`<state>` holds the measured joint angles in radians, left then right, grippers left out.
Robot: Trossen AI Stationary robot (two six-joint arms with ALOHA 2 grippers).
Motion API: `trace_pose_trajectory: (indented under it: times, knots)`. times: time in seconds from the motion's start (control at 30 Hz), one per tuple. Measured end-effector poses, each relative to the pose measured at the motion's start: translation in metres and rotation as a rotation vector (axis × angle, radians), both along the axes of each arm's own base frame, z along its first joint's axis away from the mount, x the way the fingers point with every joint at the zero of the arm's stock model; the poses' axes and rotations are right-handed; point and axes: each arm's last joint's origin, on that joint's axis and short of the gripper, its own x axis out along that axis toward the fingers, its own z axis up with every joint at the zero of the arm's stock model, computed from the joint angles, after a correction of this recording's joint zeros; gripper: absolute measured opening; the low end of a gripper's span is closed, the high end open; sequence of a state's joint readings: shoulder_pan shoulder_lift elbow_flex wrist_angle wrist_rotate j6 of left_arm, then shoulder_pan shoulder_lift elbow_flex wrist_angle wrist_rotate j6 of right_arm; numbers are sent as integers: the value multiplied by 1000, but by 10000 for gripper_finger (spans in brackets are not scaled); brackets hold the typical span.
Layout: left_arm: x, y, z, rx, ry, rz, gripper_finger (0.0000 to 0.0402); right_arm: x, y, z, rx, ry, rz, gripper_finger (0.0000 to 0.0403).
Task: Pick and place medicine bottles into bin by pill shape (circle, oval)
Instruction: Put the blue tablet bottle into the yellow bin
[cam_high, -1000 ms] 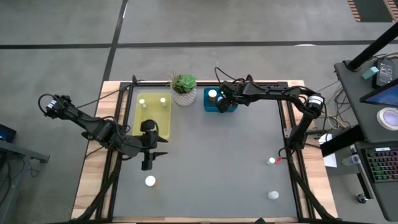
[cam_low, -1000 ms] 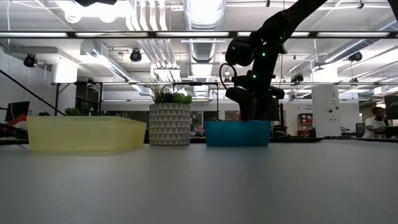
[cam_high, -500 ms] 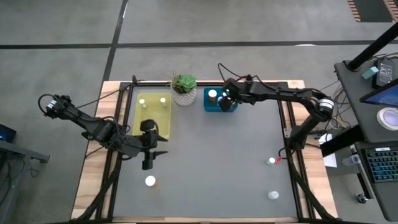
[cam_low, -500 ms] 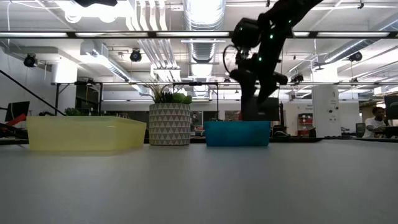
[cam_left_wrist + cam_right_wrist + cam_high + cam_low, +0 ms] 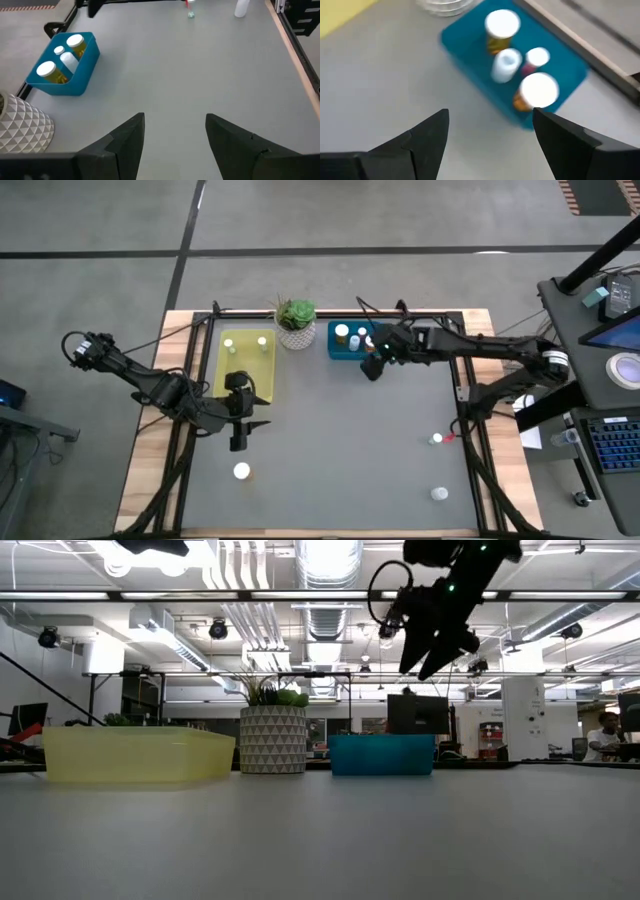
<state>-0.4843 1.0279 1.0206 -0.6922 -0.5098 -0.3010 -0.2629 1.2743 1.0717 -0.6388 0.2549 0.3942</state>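
The blue bin (image 5: 354, 341) stands at the table's far middle and holds several white-capped bottles (image 5: 538, 90), amber and white. My right gripper (image 5: 490, 145) is open and empty. It hangs high above the table just on the near-right side of the blue bin (image 5: 470, 55), as the low view (image 5: 428, 645) shows. The yellow bin (image 5: 247, 366) holds two bottles (image 5: 228, 343). My left gripper (image 5: 237, 442) is open and empty, near that bin's near end. Loose bottles stand on the table at the near left (image 5: 241, 471) and near right (image 5: 439, 493).
A green plant in a white patterned pot (image 5: 296, 323) stands between the two bins. Another small bottle with something red beside it (image 5: 438, 439) is at the right edge. The grey table top (image 5: 340, 440) lies open between the arms.
My right gripper has risen out of the blue bin and drawn back toward the table's right and near side. A bottle now shows in the bin where the gripper stood.
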Motion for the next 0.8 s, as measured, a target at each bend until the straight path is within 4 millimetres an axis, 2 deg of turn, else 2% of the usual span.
trace_pose_trajectory:
  times: [0.23, 0.53, 0.67, 0.8]
  knots:
    - [0, 0, -2, 18, 6, -11, 196, -8, 31, 4, 116, -75, 61, 274]
    - [1, 0, -5, 26, 16, -13, 196, -6, 65, 3, 293, -94, 129, 264]
    - [1, 0, -5, 30, 17, -16, 196, -10, 80, 0, 399, -54, 119, 257]
    - [1, 0, -5, 45, 20, -26, 196, -21, 94, -7, 493, 63, 44, 250]
